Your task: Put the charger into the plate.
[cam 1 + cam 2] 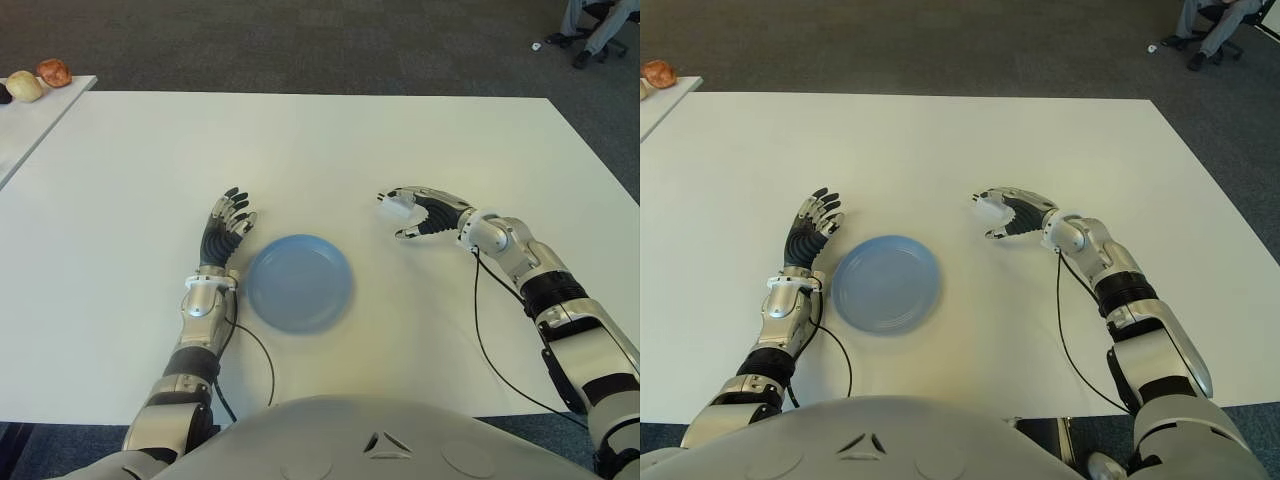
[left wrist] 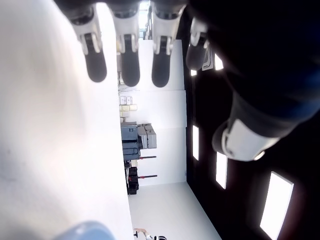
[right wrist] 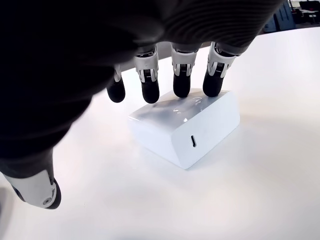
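My right hand [image 1: 415, 214] arches over the small white block-shaped charger [image 3: 186, 128], which sits on the white bench [image 1: 330, 140] to the right of the round blue plastic plate [image 1: 299, 282]. Three fingertips [image 3: 181, 85] are at its top while the thumb hangs well clear, so nothing is clamped yet. I judge this the grasping step: the thumb must next close against the near side before I lift and carry the charger left to the plate. My left hand [image 1: 226, 227] shows just left of the plate, fingers straight and holding nothing.
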